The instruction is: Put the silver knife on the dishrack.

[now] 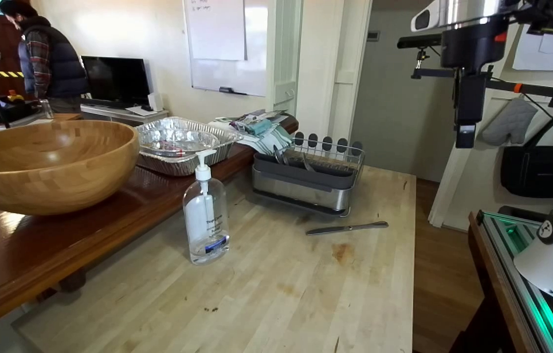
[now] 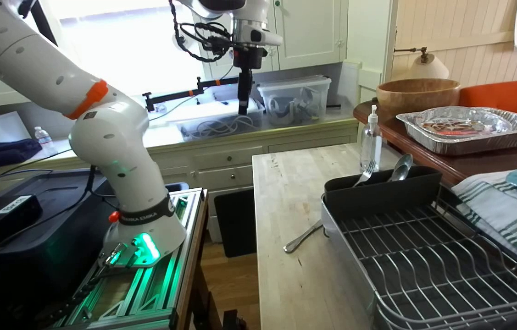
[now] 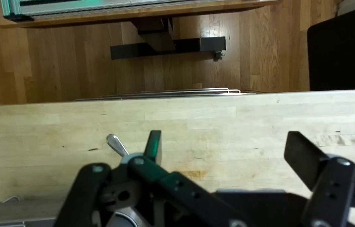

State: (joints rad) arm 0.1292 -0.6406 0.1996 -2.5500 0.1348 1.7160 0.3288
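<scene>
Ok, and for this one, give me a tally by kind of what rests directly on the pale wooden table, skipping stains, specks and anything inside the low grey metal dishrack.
Thin silver all-metal table knife: 1
Clear pump bottle with white top: 1
Low rectangular grey metal dishrack: 1
Total: 3
</scene>
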